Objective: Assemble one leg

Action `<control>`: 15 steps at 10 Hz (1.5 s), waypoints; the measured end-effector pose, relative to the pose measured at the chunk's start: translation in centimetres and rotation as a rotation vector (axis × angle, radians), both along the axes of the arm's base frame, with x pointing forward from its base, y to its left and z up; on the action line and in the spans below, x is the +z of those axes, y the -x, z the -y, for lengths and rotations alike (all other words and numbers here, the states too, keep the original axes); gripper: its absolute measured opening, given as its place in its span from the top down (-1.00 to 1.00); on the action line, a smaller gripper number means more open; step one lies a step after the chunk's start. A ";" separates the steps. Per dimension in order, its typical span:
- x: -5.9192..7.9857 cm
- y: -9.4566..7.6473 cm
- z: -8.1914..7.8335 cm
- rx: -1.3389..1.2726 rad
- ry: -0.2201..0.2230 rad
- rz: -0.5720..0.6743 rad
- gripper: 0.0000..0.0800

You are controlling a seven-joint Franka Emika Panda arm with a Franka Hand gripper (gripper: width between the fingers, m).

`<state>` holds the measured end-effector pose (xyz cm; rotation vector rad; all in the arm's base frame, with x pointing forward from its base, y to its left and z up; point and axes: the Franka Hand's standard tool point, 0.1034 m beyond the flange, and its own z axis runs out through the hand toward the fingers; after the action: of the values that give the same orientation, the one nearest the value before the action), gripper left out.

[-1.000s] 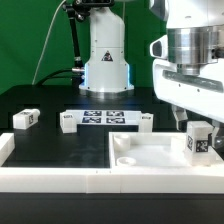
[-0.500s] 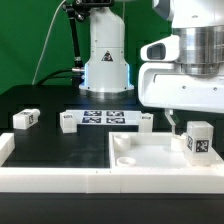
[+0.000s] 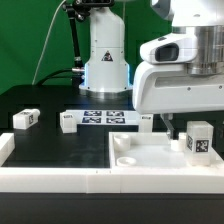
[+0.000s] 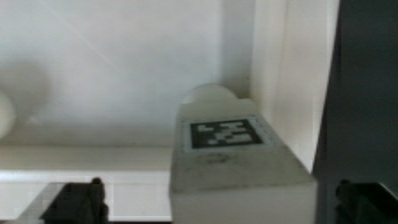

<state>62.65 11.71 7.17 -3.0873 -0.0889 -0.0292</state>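
White plastic makes up the leg (image 3: 199,139), which stands upright on the large white tray-like piece (image 3: 150,158) toward the exterior view's right, its black-and-white tag facing outward. In the wrist view the same leg (image 4: 228,150) rises between the two dark fingers (image 4: 75,201), which stand spread apart on either side without touching it. The gripper (image 3: 172,119) hangs over the leg, with one finger on either side of it. Three more small tagged blocks rest on the black worktop (image 3: 50,105): one (image 3: 26,118) at the exterior view's left, one (image 3: 68,122) and one (image 3: 146,121) flanking the marker board (image 3: 105,117).
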 end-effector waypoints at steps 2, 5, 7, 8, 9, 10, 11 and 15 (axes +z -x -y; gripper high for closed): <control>0.0 -0.1 0.1 0.086 0.006 0.015 -0.62; 0.0 -0.1 0.1 0.067 0.005 0.014 0.03; 0.0 -0.1 0.1 0.016 0.003 0.011 0.27; 0.0 -0.1 0.1 -0.118 -0.008 0.003 0.27; -0.1 0.0 0.0 -0.267 -0.016 -0.007 0.27; -0.1 -0.1 0.1 -0.400 -0.021 -0.012 0.27; -0.1 -0.1 0.1 -0.519 -0.023 -0.020 0.27; -0.1 -0.1 0.3 -0.997 -0.043 -0.046 0.27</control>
<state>62.71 11.36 7.03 -2.7287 1.3886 0.0021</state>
